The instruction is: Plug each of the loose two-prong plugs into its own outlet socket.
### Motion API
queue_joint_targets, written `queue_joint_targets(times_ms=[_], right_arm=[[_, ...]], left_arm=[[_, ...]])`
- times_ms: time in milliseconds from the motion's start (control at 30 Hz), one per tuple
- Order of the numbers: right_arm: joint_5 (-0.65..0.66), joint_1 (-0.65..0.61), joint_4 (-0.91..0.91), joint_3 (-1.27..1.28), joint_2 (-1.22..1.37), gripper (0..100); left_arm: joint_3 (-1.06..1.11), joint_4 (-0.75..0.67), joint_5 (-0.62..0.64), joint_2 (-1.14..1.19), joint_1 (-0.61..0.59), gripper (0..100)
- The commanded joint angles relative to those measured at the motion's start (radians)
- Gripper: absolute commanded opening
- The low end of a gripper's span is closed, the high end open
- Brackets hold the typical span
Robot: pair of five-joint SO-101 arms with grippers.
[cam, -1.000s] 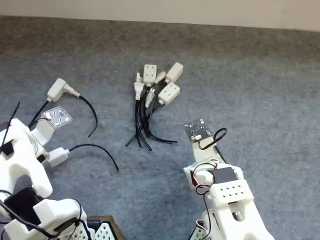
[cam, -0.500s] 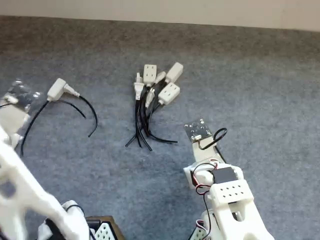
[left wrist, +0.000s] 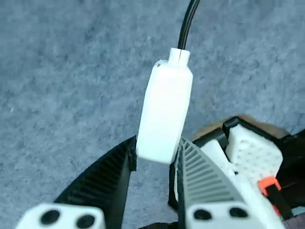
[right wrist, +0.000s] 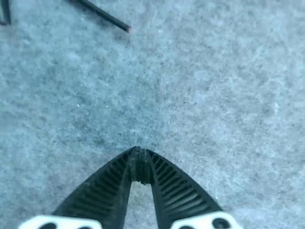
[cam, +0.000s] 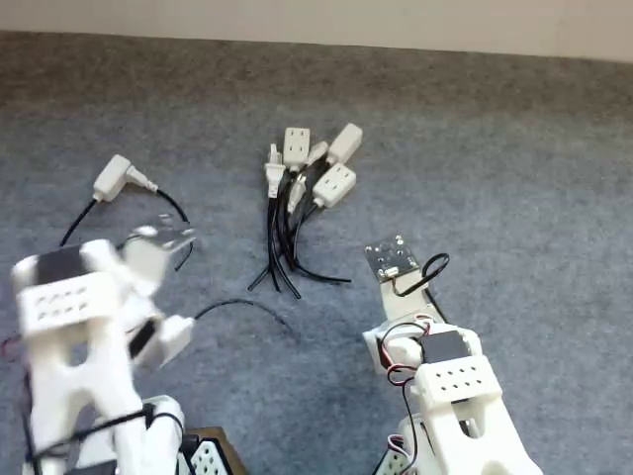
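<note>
My left gripper (left wrist: 155, 148) is shut on a white cord-end block (left wrist: 164, 114) with a black cord; its prongs or slots are hidden. From above, that block (cam: 175, 336) hangs at the lower left and its cord (cam: 247, 305) trails right over the grey carpet. A bundle of white plugs and sockets (cam: 312, 168) with black cords lies in the middle. A white socket with a plug (cam: 114, 178) in it lies far left. My right gripper (right wrist: 139, 164) is shut on nothing just above the carpet, and the right arm (cam: 450, 386) stands at the lower right, below the bundle.
The bundle's black cords (cam: 282, 247) fan out toward the arms. A loose cord end (right wrist: 109, 21) lies ahead of the right gripper. A white perforated base part (cam: 203, 457) sits at the bottom edge. Bare carpet (cam: 514, 198) stretches to the right.
The left arm swung up to the far left, then came back to the right with the white block in its gripper; the block's cord shifted right. The right arm stayed still.
</note>
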Motion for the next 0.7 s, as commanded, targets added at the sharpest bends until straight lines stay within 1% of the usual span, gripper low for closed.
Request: queue_joint_targets(times_ms=[0, 67, 133, 200, 267, 300, 367, 433, 500, 567, 600, 667], right_arm=[[0.014, -0.005, -0.015, -0.002, -0.015, 0.5], [0.014, -0.005, -0.015, -0.002, -0.015, 0.5], [0.014, -0.005, -0.015, -0.002, -0.015, 0.5], [0.014, -0.005, -0.015, -0.002, -0.015, 0.5], [0.014, -0.005, -0.015, -0.002, -0.015, 0.5], [0.014, -0.005, -0.015, -0.002, -0.015, 0.5], [0.014, -0.005, -0.015, -0.002, -0.015, 0.5], [0.014, -0.005, -0.015, -0.002, -0.015, 0.5], [0.014, -0.005, -0.015, -0.002, -0.015, 0.5], [0.014, -0.005, -0.015, -0.002, -0.015, 0.5], [0.014, -0.005, -0.015, -0.002, -0.015, 0.5], [0.014, -0.007, -0.015, -0.002, -0.015, 0.5]], left_arm=[[0.002, -0.086, 0.207, 0.045, 0.159, 0], [0.002, -0.124, 0.278, 0.054, 0.209, 0], [0.008, -0.158, 0.270, 0.070, 0.275, 0], [0.030, -0.164, 0.172, 0.084, 0.392, 0], [0.059, -0.176, 0.104, 0.096, 0.506, 0], [0.076, -0.195, 0.064, 0.099, 0.550, 0], [0.107, -0.232, -0.087, 0.093, 0.591, 0], [0.120, -0.255, -0.261, 0.101, 0.588, 0], [0.120, -0.270, -0.370, 0.102, 0.553, 1], [0.108, -0.284, -0.404, 0.101, 0.504, 2], [0.104, -0.299, -0.407, 0.101, 0.483, 4], [0.096, -0.311, -0.437, 0.099, 0.429, 13]])
